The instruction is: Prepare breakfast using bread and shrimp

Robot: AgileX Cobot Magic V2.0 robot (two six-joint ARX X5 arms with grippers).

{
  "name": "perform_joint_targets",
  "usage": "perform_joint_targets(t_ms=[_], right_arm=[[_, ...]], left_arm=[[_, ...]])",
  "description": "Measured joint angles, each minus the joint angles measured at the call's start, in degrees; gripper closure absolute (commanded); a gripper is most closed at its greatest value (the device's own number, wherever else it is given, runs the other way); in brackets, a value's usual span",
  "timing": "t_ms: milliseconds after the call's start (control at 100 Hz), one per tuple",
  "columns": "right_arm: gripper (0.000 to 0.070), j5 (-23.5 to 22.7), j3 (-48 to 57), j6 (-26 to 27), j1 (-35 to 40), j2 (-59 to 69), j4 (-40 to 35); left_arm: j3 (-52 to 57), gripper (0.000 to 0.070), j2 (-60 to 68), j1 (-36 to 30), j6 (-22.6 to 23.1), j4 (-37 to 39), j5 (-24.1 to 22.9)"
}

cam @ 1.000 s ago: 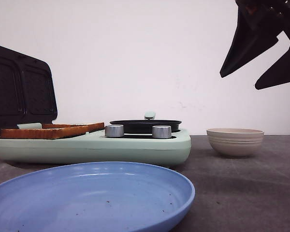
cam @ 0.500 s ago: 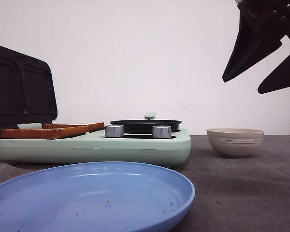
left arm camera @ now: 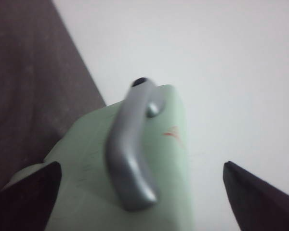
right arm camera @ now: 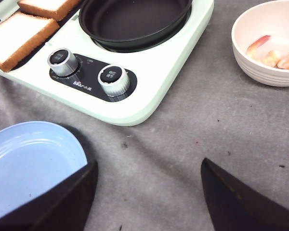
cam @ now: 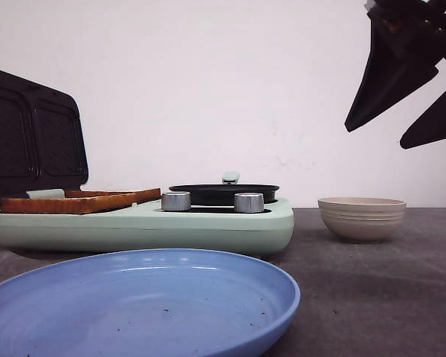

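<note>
Two bread slices [cam: 74,202] lie side by side on the left plate of the mint-green breakfast maker [cam: 208,227]; they also show in the right wrist view [right arm camera: 19,38]. Orange-pink shrimp [right arm camera: 279,55] lie in the beige ribbed bowl [cam: 361,217], to the right of the maker. My right gripper [cam: 375,137] hangs high at the right, open and empty, above the bare table between maker, bowl and plate [right arm camera: 149,166]. My left gripper [left arm camera: 142,166] is open and empty, with the grey handle [left arm camera: 130,159] of the maker's lid close between its fingers. It is out of the front view.
The maker's black-lined lid [cam: 33,134] stands open at the left. An empty black pan [right arm camera: 135,19] sits on the maker's right side, behind two silver knobs [right arm camera: 113,79]. A large blue plate [cam: 141,305] lies at the front. The table is grey.
My right gripper has drifted slightly to the right and a little down, still open. Nothing else has moved.
</note>
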Motion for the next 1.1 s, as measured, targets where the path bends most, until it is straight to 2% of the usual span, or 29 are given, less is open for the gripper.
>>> perform_joint_targets(t_ms=[310, 470, 520, 930, 1100], right_arm=[[0.0288, 0.2, 0.0, 0.0, 0.0, 0.0, -0.2], [0.0288, 0.4, 0.0, 0.0, 0.0, 0.0, -0.2], [0.0288, 0.4, 0.0, 0.0, 0.0, 0.0, -0.2], [0.0288, 0.4, 0.0, 0.0, 0.0, 0.0, -0.2], [0.0288, 0.4, 0.0, 0.0, 0.0, 0.0, -0.2]], left_arm=[[1.2, 0.0313, 2.5, 0.0, -0.7, 1.3, 0.5], [1.2, 0.0315, 3.6, 0.0, -0.7, 1.3, 0.6], [1.2, 0.0334, 3.9, 0.0, -0.7, 1.3, 0.8], [2.0, 0.0693, 4.8, -0.2, -0.3, 3.1, 2.4], [2.1, 0.0694, 4.7, -0.2, -0.5, 3.0, 2.8]])
